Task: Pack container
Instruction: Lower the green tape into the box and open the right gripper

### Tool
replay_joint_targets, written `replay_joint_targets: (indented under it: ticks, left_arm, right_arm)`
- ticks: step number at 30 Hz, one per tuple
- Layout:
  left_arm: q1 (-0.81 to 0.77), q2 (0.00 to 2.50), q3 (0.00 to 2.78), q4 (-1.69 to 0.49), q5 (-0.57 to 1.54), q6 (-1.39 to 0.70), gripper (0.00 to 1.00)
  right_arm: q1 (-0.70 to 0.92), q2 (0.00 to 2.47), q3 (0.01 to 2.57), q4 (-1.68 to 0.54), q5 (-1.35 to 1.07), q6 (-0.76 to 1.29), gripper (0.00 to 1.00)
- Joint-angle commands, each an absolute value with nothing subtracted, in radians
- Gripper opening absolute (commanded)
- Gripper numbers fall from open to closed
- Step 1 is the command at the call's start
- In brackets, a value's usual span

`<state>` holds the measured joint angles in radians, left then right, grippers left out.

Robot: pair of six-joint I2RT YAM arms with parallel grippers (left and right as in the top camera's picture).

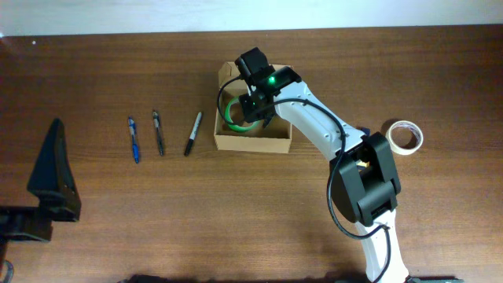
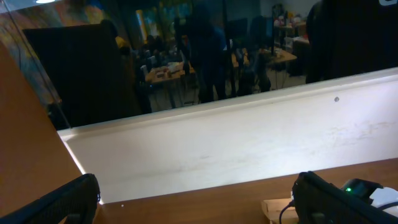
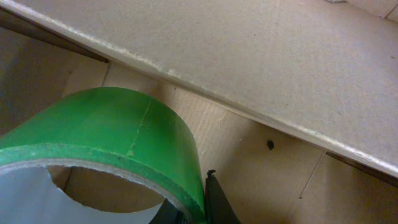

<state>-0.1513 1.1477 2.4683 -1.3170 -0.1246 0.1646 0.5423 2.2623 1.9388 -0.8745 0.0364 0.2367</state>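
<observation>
Inside container [image 1: 253,143]: right fingers [image 3: 214,200] are pinching green tape roll [image 3: 124,137] wall, at container's left end.
left fingers [image 2: 65,200]: idling wide apart, well left of container.

Overhead: evenly and brightly lit from above, sharp edge to edge, with short soft shadows beside the pens [image 1: 159,132] and under the right arm [image 1: 314,118] on the brown counter [image 1: 94,79]; one small green glow [image 1: 271,79] on that arm.

Left wrist: dim and murky across the top, muddled with dark reflections, brightest along the pale wall band [image 2: 249,149]; underexposed and soft at the left gripper [image 2: 196,208], its fingers [image 2: 329,199] plain black shapes.

Right wrist: warm and soft on the container [image 3: 280,56], deep shadow beneath its flap, faint sheen on the green tape roll [image 3: 118,124], near rim blurred.
</observation>
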Motion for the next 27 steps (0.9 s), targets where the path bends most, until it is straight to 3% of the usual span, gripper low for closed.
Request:
replay_joint_targets:
  ticks: [1, 23, 24, 27]
  left_arm:
    - [-0.154, 1.154, 2.465, -1.317, -0.135, 0.174, 0.99]
    - [-0.154, 1.154, 2.465, -1.32, -0.12, 0.174, 0.99]
    - [-0.154, 1.154, 2.465, -1.32, -0.12, 0.174, 0.99]
    - [-0.154, 1.154, 2.465, -1.32, -0.12, 0.174, 0.99]
  right_arm:
    - [0.549, 2.291, 1.941, -0.867, 0.034, 0.253, 0.04]
    - [0.55, 2.337, 1.94, -0.849, 0.032, 0.272, 0.04]
    - [0.55, 2.337, 1.94, -0.849, 0.03, 0.271, 0.07]
    - [0.55, 2.337, 1.941, -0.855, 0.013, 0.271, 0.58]
